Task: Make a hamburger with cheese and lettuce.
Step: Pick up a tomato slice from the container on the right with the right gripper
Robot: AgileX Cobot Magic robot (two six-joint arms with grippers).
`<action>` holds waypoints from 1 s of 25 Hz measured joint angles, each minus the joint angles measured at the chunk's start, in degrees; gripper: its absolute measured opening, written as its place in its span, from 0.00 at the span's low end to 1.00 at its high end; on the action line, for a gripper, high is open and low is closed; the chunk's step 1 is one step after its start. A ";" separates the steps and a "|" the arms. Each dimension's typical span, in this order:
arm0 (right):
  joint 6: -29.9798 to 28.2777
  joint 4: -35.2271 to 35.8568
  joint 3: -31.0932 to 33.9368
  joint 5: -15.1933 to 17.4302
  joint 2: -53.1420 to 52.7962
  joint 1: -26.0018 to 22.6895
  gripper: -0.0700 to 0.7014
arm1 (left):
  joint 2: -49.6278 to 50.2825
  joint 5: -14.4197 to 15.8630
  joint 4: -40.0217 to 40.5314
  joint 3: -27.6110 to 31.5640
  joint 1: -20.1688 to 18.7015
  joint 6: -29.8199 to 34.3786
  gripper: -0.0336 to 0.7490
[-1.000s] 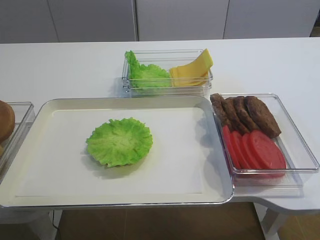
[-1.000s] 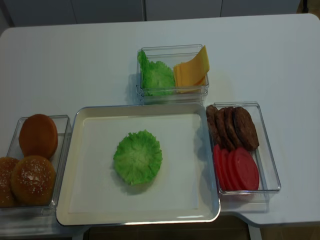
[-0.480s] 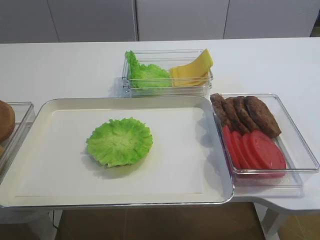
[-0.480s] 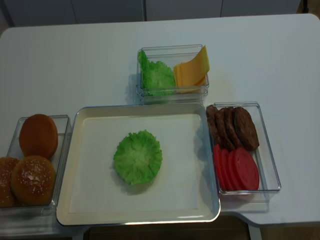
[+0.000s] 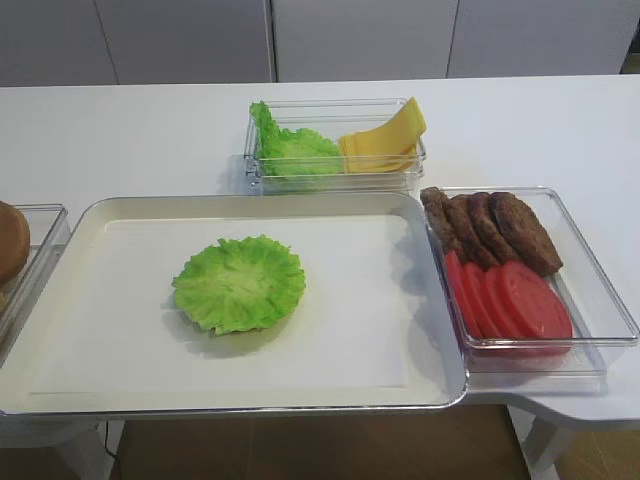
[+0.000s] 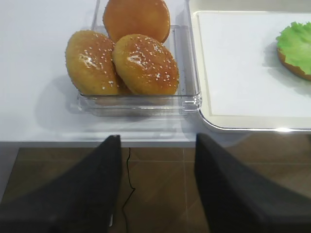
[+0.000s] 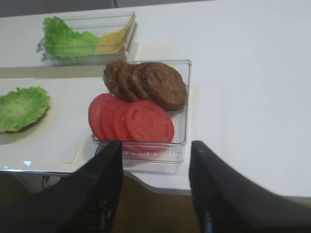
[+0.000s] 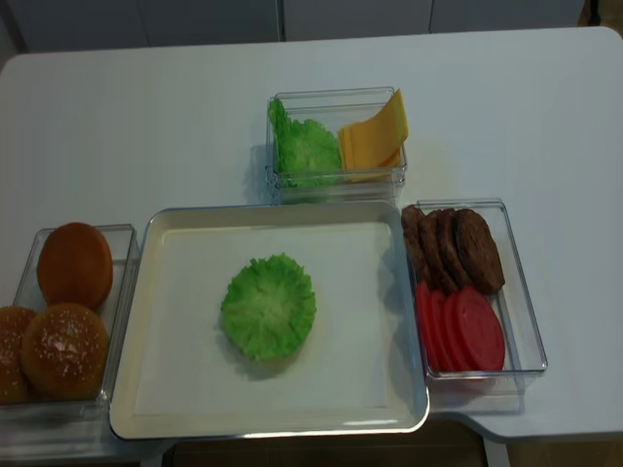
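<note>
A flat round light-green lettuce leaf with a ruffled edge [image 8: 269, 306] lies near the middle of the cream rectangular tray [image 8: 175, 409] at the front edge of the white worktop [image 8: 146, 126]; in the left wrist view a tan bun edge shows under it. Thin yellow square cheese slices [image 8: 375, 136] lean in the clear plastic box [image 8: 336, 180] behind the tray, beside a bunch of green leaves [image 8: 304, 148]. At the right edge, a clear container [image 8: 526, 321] holds dark brown oval patties [image 8: 458, 248] and red tomato slices [image 8: 462, 331]. Three brown buns [image 6: 126, 58], two of them seeded, sit in a clear container at the left edge. The right gripper [image 7: 155, 170] and left gripper [image 6: 158, 165] both hang off the front edge, jaws parted, holding nothing.
</note>
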 joint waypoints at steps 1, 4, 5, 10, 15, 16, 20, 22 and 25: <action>0.00 1.08 -0.92 0.00 0.00 0.00 0.53 | 0.00 0.00 0.00 0.00 0.00 0.00 0.51; -0.10 1.73 -3.53 2.68 2.26 0.00 0.53 | 0.00 0.00 0.00 0.00 0.00 0.00 0.51; -0.10 1.87 -4.32 4.01 4.03 0.00 0.53 | 0.00 0.00 0.00 0.00 0.00 0.00 0.51; -0.10 4.83 -8.27 5.65 13.86 0.00 0.53 | 0.00 0.00 0.00 0.00 0.00 0.00 0.51; -0.19 7.76 -12.19 4.22 24.66 0.00 0.53 | 0.00 0.00 0.00 0.00 0.00 0.00 0.51; -0.19 8.12 -13.00 3.92 26.41 0.00 0.53 | 0.00 0.00 0.00 0.00 0.00 0.00 0.51; -0.19 10.40 -15.46 2.87 33.83 0.00 0.53 | 0.00 0.00 0.00 0.00 0.00 0.00 0.51; -0.19 11.08 -16.62 2.35 37.25 0.00 0.53 | 0.00 0.00 0.00 0.00 0.00 0.00 0.51; -0.19 12.07 -18.29 1.53 41.68 0.00 0.53 | 0.00 0.00 0.00 0.00 0.00 0.00 0.51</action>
